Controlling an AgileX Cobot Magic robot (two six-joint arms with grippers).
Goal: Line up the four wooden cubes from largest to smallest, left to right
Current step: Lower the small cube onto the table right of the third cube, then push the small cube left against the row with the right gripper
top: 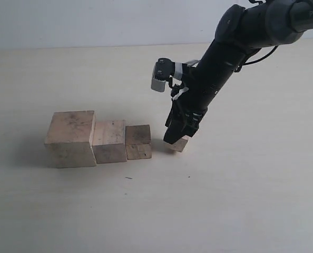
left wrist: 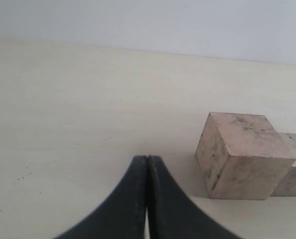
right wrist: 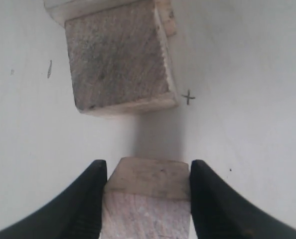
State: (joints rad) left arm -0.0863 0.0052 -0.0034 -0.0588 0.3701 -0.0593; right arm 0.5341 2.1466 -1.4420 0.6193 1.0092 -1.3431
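My left gripper (left wrist: 147, 162) has its two black fingers pressed together with nothing between them, well above the pale table (top: 241, 200), near the largest cube (top: 70, 138). That cube stands at the left end of a row. The second cube (top: 109, 140) touches its right side, and the third cube (top: 138, 141) touches the second, each one smaller than the last. To the right of the third, across a narrow gap, my right gripper (top: 176, 140) reaches down and pinches the smallest cube (top: 181, 144) between its fingers (right wrist: 90, 199). This cube sits slightly tilted, low at the table. I cannot tell whether it touches the surface.
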